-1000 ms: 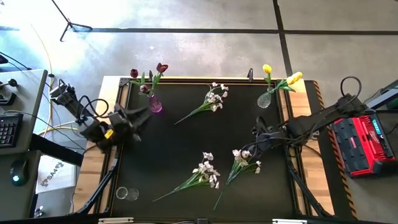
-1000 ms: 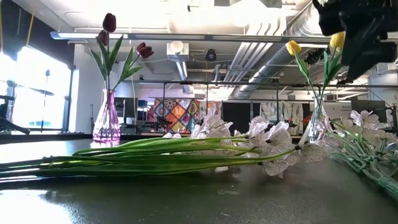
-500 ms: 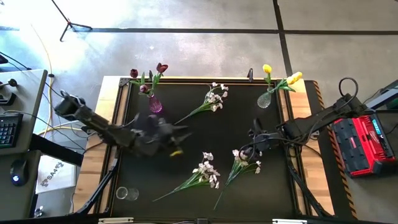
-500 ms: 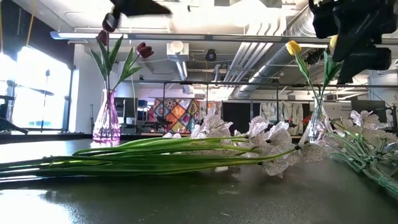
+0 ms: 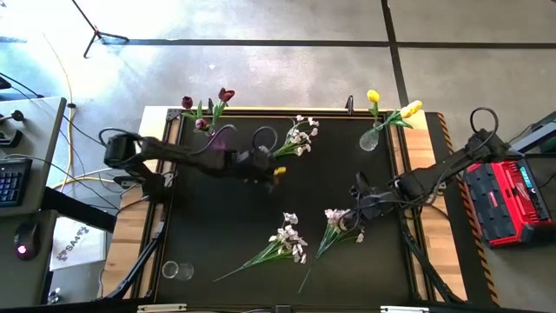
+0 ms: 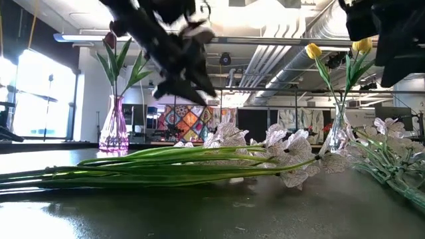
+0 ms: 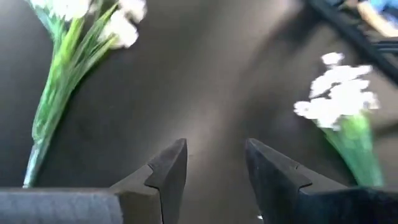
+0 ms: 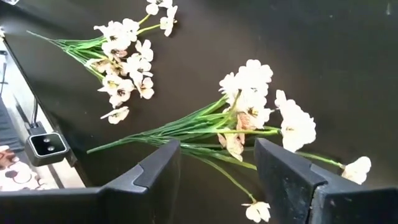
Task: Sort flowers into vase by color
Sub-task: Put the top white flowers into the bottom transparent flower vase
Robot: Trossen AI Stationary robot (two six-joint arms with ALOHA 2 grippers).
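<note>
Three dark maroon tulips [image 5: 224, 94] stand in a pink vase [image 6: 113, 129] at the far left. At the far right, two yellow tulips [image 5: 373, 96] stand in a clear vase [image 5: 369, 138]. Three sprays of white blossoms lie flat on the black mat: one far [image 5: 294, 139], one near the middle [image 5: 282, 243], one right of it [image 5: 337, 226]. My left gripper [image 5: 278, 170] is open, in the air just near of the far spray [image 7: 68, 56]. My right gripper [image 8: 217, 165] is open, above the stems of the right spray [image 8: 249, 112].
A small clear glass [image 5: 177, 270] stands at the mat's near left corner. The mat is bare between the sprays, around its middle [image 5: 226, 217]. A red box [image 5: 504, 204] sits off the table's right side, and a desk with a keyboard [image 5: 10, 178] off the left.
My left arm has swung quickly from the table's left edge across toward the middle, ending just near of the far white spray. My right gripper has crept toward the near edge, over the right spray. The flowers have not moved.
</note>
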